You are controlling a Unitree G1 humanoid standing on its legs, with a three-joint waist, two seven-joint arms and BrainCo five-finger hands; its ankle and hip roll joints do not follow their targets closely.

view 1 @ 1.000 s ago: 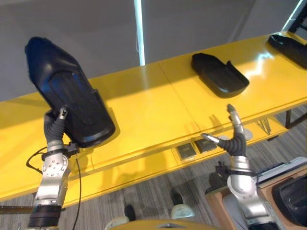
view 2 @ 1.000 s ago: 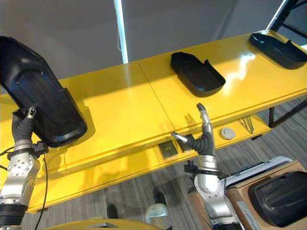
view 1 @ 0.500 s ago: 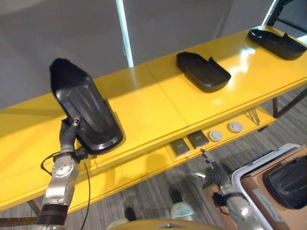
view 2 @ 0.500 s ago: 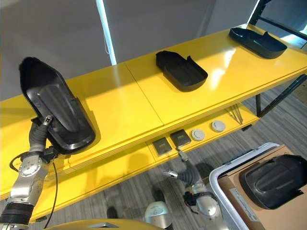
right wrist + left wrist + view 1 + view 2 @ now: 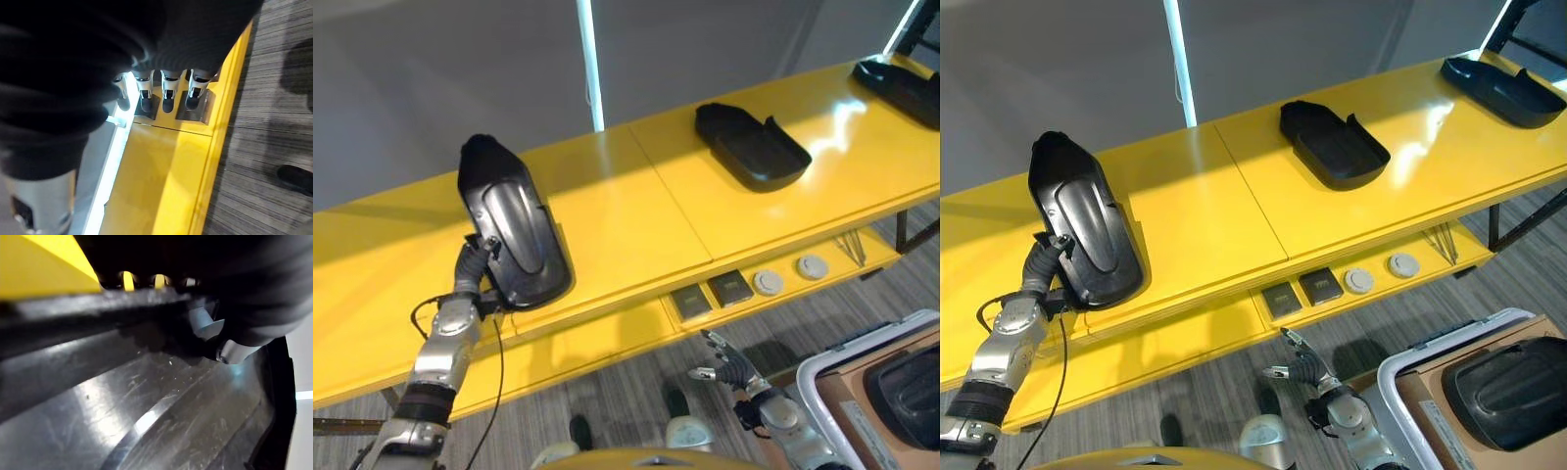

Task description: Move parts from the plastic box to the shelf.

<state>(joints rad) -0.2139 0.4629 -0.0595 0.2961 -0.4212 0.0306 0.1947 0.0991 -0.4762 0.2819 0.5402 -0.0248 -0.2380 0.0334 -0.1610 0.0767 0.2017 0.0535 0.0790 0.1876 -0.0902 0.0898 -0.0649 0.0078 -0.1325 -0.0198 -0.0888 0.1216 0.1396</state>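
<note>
One glossy black moulded plastic part (image 5: 514,235) is tilted on your yellow shelf (image 5: 636,211), near end down, far end raised.

Your left hand (image 5: 478,262) grips the part's left edge, thumb and fingers curled round the rim, as the left wrist view shows. Two more black moulded parts (image 5: 750,147) lie flat farther right along the shelf, well apart. Your right hand (image 5: 726,360) hangs low below the shelf with fingers loosely spread, holding nothing, beside the white-rimmed plastic box (image 5: 1449,377) with another dark part (image 5: 1513,390) inside. Release too early and the tilted part could slap down or slide off the front edge, since it sits close to that lip.
</note>
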